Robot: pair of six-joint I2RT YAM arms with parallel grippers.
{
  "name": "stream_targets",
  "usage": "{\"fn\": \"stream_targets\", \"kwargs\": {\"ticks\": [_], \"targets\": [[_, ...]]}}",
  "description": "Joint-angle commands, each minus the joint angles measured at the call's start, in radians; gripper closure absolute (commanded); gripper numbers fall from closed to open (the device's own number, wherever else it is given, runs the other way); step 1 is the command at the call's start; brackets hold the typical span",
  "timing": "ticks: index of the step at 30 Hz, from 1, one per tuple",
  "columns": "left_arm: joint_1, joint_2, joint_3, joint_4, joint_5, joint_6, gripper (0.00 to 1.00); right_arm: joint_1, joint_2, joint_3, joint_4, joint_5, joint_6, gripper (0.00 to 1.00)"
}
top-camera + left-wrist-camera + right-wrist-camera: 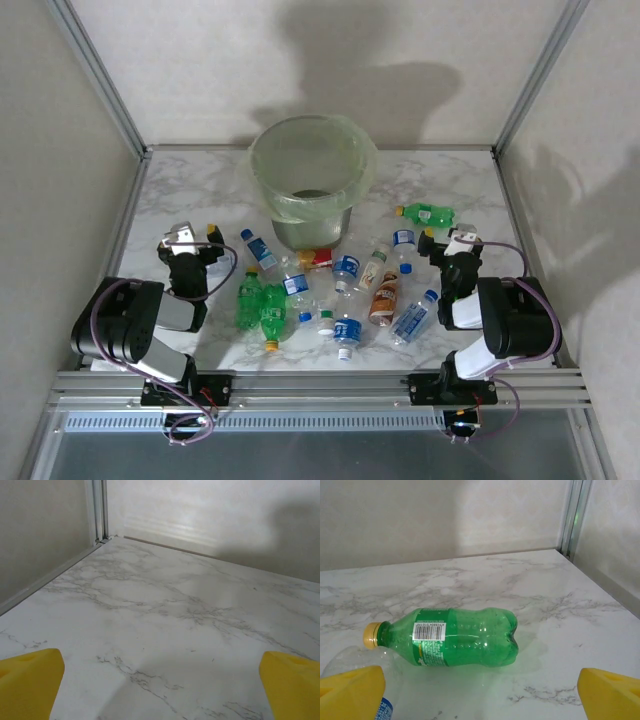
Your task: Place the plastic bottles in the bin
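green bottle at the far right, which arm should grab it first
Right. The right gripper, fingers open, faces the green bottle lying on its side just ahead. The left gripper, also open, faces bare table.

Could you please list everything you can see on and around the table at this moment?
bin: one, grey metal with a pale green bag liner, far centre of the table
clear bottles: at least six, blue labels and caps, scattered in front of the bin
green bottles: two, yellow caps, side by side left of centre
lone green bottle: one, yellow cap, on its side ahead of the right gripper
brown-orange bottle: one, right of centre
red-labelled bottle: one, at the bin's foot
table: one, white marble pattern
left gripper: one, yellow fingers, open over bare table on the left
right gripper: one, yellow fingers, open, on the right
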Motion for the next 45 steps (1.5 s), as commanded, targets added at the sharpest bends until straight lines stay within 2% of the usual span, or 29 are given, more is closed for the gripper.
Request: {"fn": "stream_targets", "kwargs": {"ticks": [1, 34, 36, 37, 38, 39, 40, 41, 42, 43, 45], "targets": [[-0.011, 0.013, 0.02, 0.04, -0.024, -0.019, 0.01, -0.007, 0.013, 0.016, 0.043, 0.02, 0.0, 0.01], [-0.011, 0.013, 0.02, 0.04, -0.024, -0.019, 0.01, -0.006, 0.013, 0.016, 0.043, 0.02, 0.001, 0.01], [-0.015, -0.007, 0.033, 0.004, -0.049, -0.023, 0.01, 0.0, -0.001, 0.018, 0.038, 0.062, 0.002, 0.01], [-0.017, -0.033, 0.049, -0.045, -0.071, -0.026, 0.0, 0.01, -0.037, 0.034, -0.021, 0.104, 0.006, 0.01], [-0.019, -0.082, 0.089, -0.145, -0.095, -0.031, 0.0, 0.022, -0.104, 0.092, -0.171, 0.148, 0.005, 0.01], [-0.019, -0.129, 0.134, -0.281, -0.115, -0.039, 0.0, 0.032, -0.169, 0.17, -0.36, 0.187, 0.031, 0.01], [-0.019, -0.183, 0.2, -0.413, -0.159, -0.074, 0.0, 0.034, -0.236, 0.291, -0.631, 0.228, 0.123, 0.01], [-0.013, -0.233, 0.261, -0.548, -0.192, -0.14, 0.0, 0.031, -0.28, 0.421, -0.901, 0.238, 0.22, 0.01], [-0.009, -0.273, 0.307, -0.655, -0.176, -0.181, 0.01, 0.03, -0.301, 0.512, -1.066, 0.221, 0.27, 0.01], [-0.009, -0.32, 0.351, -0.749, -0.16, -0.225, 0.0, 0.03, -0.317, 0.568, -1.161, 0.189, 0.303, 0.01], [-0.01, -0.399, 0.402, -0.879, -0.151, -0.321, 0.0, 0.027, -0.348, 0.541, -1.199, 0.163, 0.407, 0.01]]}}
